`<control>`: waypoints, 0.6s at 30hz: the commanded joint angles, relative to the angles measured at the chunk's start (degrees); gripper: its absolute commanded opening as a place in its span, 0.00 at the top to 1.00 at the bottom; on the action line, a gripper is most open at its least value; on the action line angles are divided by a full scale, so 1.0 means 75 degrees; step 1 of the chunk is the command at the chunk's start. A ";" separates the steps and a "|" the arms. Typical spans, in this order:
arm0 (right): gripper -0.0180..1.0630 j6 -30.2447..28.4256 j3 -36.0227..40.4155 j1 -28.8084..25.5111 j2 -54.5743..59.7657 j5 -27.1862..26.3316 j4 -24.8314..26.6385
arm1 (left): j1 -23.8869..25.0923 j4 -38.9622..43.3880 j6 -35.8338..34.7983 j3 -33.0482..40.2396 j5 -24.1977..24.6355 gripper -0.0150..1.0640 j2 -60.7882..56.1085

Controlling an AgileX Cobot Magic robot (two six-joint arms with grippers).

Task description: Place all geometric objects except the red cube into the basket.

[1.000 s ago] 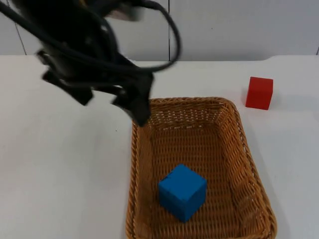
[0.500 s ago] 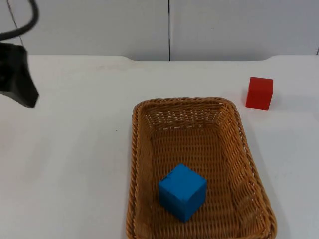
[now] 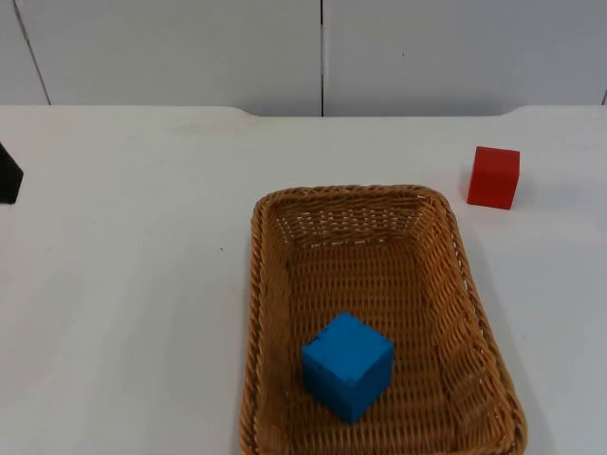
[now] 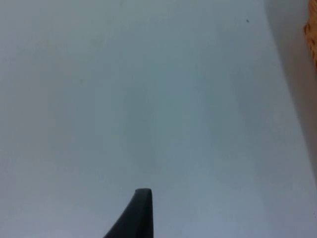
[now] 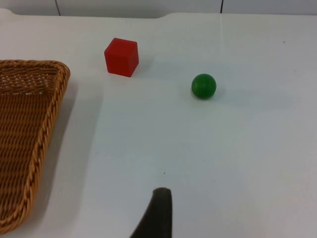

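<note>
One blue cube point(image 3: 347, 366) in basket point(image 3: 451, 246)

blue cube point(image 3: 347, 366) | red cube point(image 3: 493, 176) | green ball point(image 5: 203, 86) | tan basket point(image 3: 459, 270)

The basket point(image 3: 379, 313) was woven wicker, rough and ribbed, with a slight sheen on its braided rim. The blue cube point(image 3: 347, 366) and red cube point(image 3: 493, 176) looked smooth and matt. The green ball point(image 5: 203, 86) was smooth, faintly glossy. The counter point(image 3: 133, 284) was plain white, smooth and matt.
</note>
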 commanded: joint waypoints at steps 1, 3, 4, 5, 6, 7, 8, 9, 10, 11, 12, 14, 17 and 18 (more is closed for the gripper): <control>0.26 -0.0068 0.0012 -0.0049 -0.0011 -0.0059 -0.0006 | 0.0037 -0.0015 -0.0056 0.0028 -0.0027 0.01 -0.0193; 0.26 -0.0068 0.0012 -0.0049 -0.0011 -0.0059 -0.0006 | 0.0037 -0.0015 -0.0013 0.0028 -0.0027 0.01 -0.0255; 0.26 -0.0068 0.0012 -0.0049 -0.0011 -0.0059 -0.0006 | 0.0037 -0.0015 -0.0013 0.0028 -0.0022 0.01 -0.0274; 0.26 -0.0068 0.0012 -0.0049 -0.0011 -0.0059 -0.0006 | 0.0037 -0.0015 -0.0013 0.0028 -0.0046 0.01 -0.0272; 0.26 -0.0068 0.0012 -0.0049 -0.0011 -0.0059 -0.0006 | 0.0037 -0.0015 -0.0013 0.0028 -0.0046 0.01 -0.0272; 0.26 -0.0068 -0.0002 -0.0049 -0.0011 -0.0079 -0.0006 | 0.0037 -0.0015 -0.0013 0.0028 -0.0084 0.01 -0.0272; 0.26 -0.0068 0.0000 -0.0049 -0.0011 -0.0098 -0.0006 | 0.0037 -0.0015 -0.0013 0.0028 -0.0080 0.01 -0.0272; 0.26 -0.0068 -0.0017 -0.0049 -0.0011 -0.0113 -0.0006 | 0.0037 -0.0015 -0.0013 0.0028 -0.0080 0.01 -0.0272; 0.26 -0.0032 -0.0063 -0.0049 -0.0011 -0.0160 -0.0006 | 0.0037 -0.0015 -0.0013 0.0028 -0.0080 0.01 -0.0272; 0.26 -0.0032 -0.0063 -0.0049 -0.0011 -0.0160 -0.0006 | 0.0037 -0.0015 -0.0013 0.0028 -0.0080 0.01 -0.0272; 0.26 0.0010 -0.0112 -0.0049 -0.0011 -0.0217 -0.0006 | 0.0037 -0.0015 -0.0013 0.0028 -0.0079 0.01 -0.0272; 0.26 0.0241 -0.0269 -0.0049 0.0409 -0.0460 0.0028 | 0.0037 -0.0033 -0.0013 0.0028 -0.0080 0.01 -0.0272; 0.26 0.0698 -0.0506 -0.0049 0.1292 -0.0846 0.0028 | 0.0037 -0.0033 -0.0013 0.0028 -0.0117 0.01 -0.0272; 0.26 0.0774 -0.0617 -0.0049 0.1656 -0.1002 0.0028 | 0.0037 -0.0033 -0.0013 0.0028 -0.0170 0.01 -0.0272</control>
